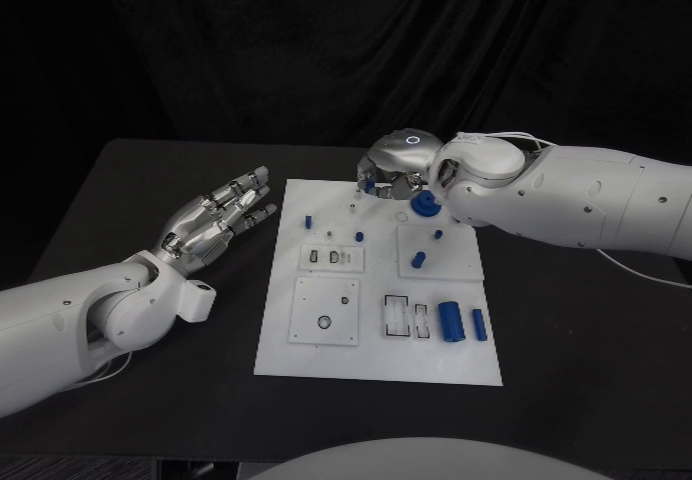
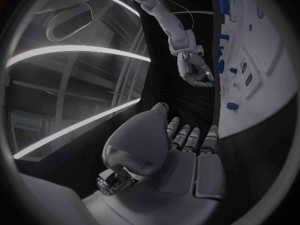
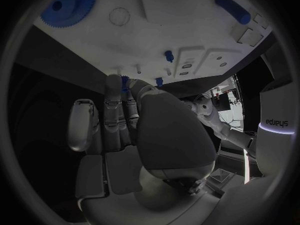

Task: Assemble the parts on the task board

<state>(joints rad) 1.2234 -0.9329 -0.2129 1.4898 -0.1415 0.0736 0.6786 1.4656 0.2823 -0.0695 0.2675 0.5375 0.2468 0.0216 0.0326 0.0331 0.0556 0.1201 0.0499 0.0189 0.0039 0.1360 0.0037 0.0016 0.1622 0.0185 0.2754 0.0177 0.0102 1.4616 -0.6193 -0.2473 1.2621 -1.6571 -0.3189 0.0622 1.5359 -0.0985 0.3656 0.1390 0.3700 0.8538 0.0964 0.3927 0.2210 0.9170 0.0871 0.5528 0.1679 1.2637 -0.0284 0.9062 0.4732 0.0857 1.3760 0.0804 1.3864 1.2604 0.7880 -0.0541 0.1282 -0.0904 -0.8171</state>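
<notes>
1. Task board (image 1: 378,350): white plate, centre of black table (image 1: 577,340), long side running away from the robot.
2. Left hand (image 1: 216,222): off the board's left edge, over the table, fingers straight and slightly apart, holding nothing.
3. Right hand (image 1: 392,172): over the board's far end, fingers curled downward; a small blue part (image 1: 369,185) at the fingertips, grip or mere contact cannot be told.
4. Blue gear (image 1: 426,206): on the board's far right corner, just beside the right hand.
5. Two blue cylinders (image 1: 451,320): lying side by side at the near right of the board.
6. Small blue pegs (image 1: 309,220): standing on the far half, apart from both hands.
</notes>
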